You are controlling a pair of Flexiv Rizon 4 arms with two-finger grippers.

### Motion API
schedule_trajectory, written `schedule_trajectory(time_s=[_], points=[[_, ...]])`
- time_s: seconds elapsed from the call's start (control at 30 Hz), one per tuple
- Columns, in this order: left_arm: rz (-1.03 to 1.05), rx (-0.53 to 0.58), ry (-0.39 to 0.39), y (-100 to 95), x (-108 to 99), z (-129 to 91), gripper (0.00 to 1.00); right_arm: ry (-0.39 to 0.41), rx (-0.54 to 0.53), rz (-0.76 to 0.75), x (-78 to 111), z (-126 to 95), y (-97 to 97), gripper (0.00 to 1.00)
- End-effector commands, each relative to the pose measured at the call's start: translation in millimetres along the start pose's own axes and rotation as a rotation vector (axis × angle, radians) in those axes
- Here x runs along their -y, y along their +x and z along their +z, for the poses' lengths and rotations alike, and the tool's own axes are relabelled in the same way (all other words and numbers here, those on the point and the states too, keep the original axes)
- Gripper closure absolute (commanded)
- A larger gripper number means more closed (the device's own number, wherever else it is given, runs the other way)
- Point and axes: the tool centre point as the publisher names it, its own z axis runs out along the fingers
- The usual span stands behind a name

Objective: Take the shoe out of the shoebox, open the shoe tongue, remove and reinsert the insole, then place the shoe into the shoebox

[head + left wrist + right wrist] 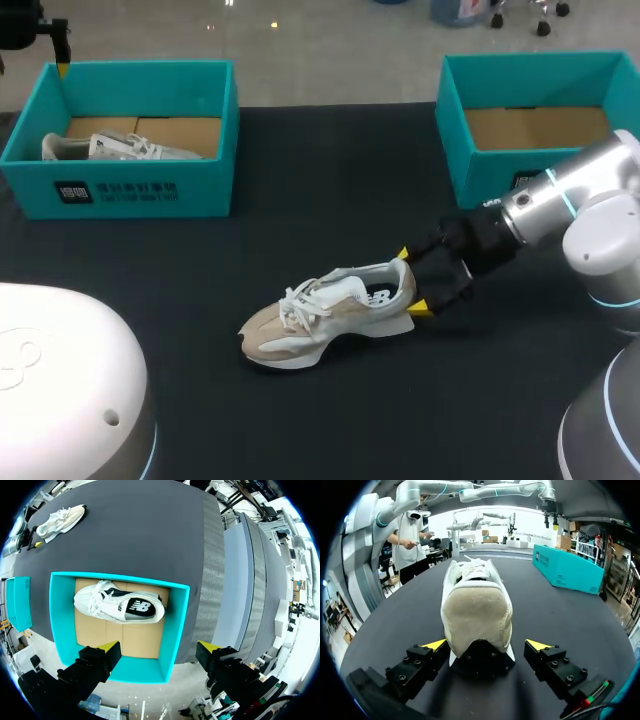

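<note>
— Lying out of the shoebox (452, 120) already, is your shoe (330, 315)?
— Yes, its heel is sitting between the right gripper's (412, 280) wide-open fingers, apparently ungripped. Opening, insole work and reboxing are awaiting you.

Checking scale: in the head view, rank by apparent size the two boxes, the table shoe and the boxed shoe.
1. Left box and right box: alike; the right one is partly hidden by the right arm.
2. Table shoe.
3. Boxed shoe, partly hidden by the box wall.
</note>
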Motion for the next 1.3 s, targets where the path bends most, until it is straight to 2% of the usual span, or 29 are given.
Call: schedule_trajectory(time_s=[0.03,0.23,0.4,0.8,1.03,1.3], points=[[0.000,-0.003,0.000,0.1,0.3,-0.9,0.00,0.003,-0.017,0.002,2.8,7.9,0.7,0.00],[0.000,-0.003,0.000,0.1,0.3,-0.9,0.00,0.004,-0.049,0.000,7.0,17.9,5.0,0.00],[0.000,-0.003,0.000,0.1,0.3,-0.9,0.00,-0.002,-0.054,-0.004,10.6,25.3,1.3,0.00],[0.000,-0.003,0.000,0.1,0.3,-0.9,0.00,-0.037,-0.040,0.025,5.9,33.5,3.3,0.00],[0.000,-0.003,0.000,0.1,0.3,-0.9,0.00,-0.061,-0.037,0.027,-3.2,36.1,7.7,0.00],[0.000,-0.003,0.000,0.1,0.3,-0.9,0.00,-0.059,-0.038,0.033,-3.8,41.1,8.7,0.00]])
